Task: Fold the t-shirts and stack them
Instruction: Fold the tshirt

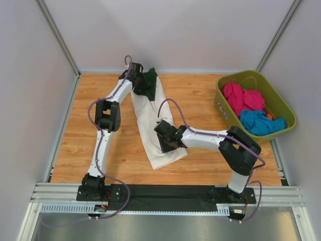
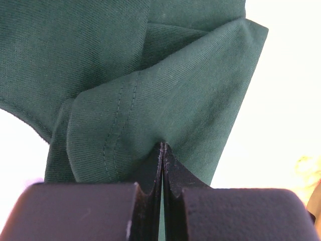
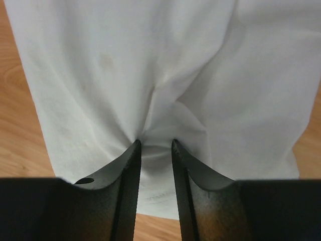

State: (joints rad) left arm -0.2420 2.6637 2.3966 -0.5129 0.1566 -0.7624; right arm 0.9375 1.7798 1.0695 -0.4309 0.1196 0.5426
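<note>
The tee (image 1: 149,118) lies as a long strip on the desk (image 1: 210,155), running far-left to near-centre. The left end effector (image 2: 162,149) clamps its green far end; the right end effector (image 3: 156,144) is opening over the white near end.

The wooden table (image 1: 95,145) holds a long white and green t-shirt (image 1: 150,128) in the middle and a green tub (image 1: 223,113) far right.

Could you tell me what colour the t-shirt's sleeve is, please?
The sleeve is dark green, clearest in the left wrist view.
</note>
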